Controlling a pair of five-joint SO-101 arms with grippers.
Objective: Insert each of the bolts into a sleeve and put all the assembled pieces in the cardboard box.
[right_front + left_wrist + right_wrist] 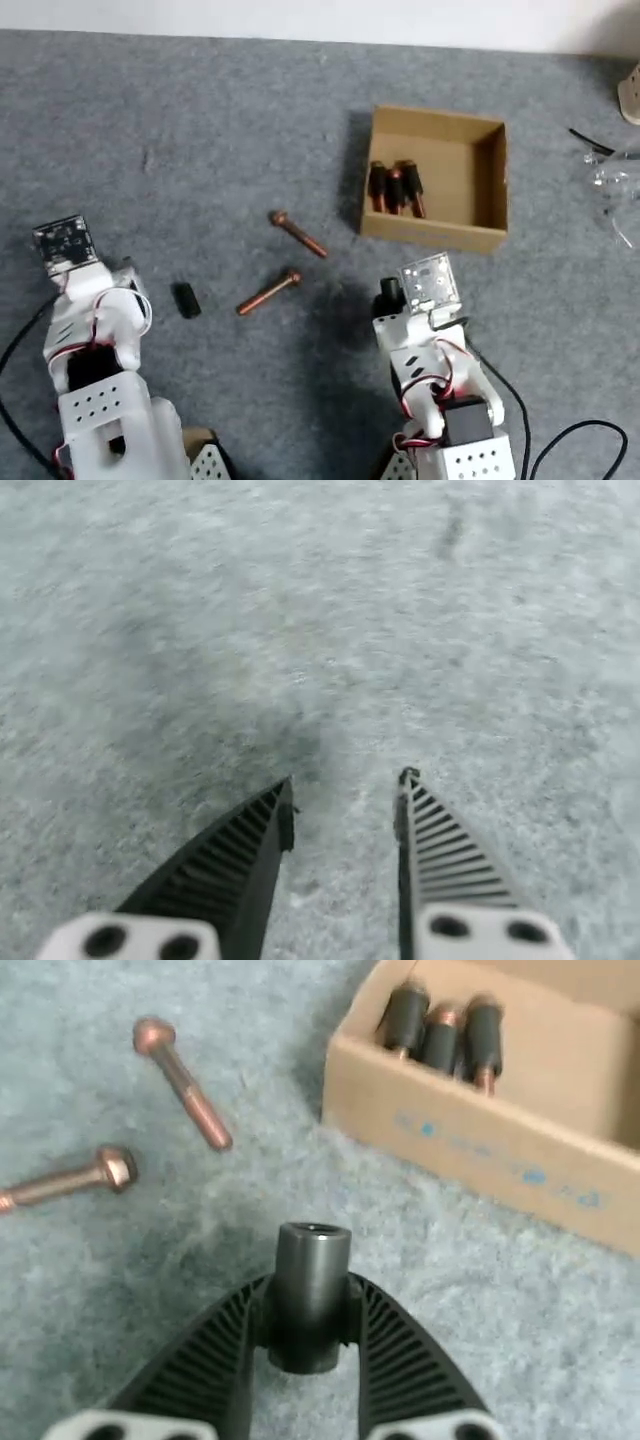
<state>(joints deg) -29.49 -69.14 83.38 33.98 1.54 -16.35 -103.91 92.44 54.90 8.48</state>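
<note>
1. The grey carpet (200, 120) covers the table under everything.
2. The left arm (100, 370) stands at the near-left edge in the high view, folded back. Its left gripper (346, 782) points down at bare carpet, with its fingers a moderate gap apart and nothing between them.
3. The right arm (440, 390) stands at the near right. Its right gripper (310, 1292) hangs over the carpet just short of the box's near wall.
4. The cardboard box (430, 232) lies open-topped beyond the right arm, right of the loose bolts.
5. One copper bolt (298, 234) lies flat on a diagonal. Its head is at the far-left end and its shank points near-right, toward the right gripper.
6. A second bolt (269, 292) lies nearer the arms. Its head is at the right end and its shank slants near-left.
7. Three assembled pieces (395, 187) lie side by side in the box's left part. Their long axes run near to far, and copper tips poke out toward the near wall.
8. A black sleeve (312, 1260) is clamped between the right gripper's fingers. Its long axis runs along them, and its open bore is at the fingertip end.
9. A loose sleeve (186, 300) lies on the carpet between the left arm and the second bolt.
</note>
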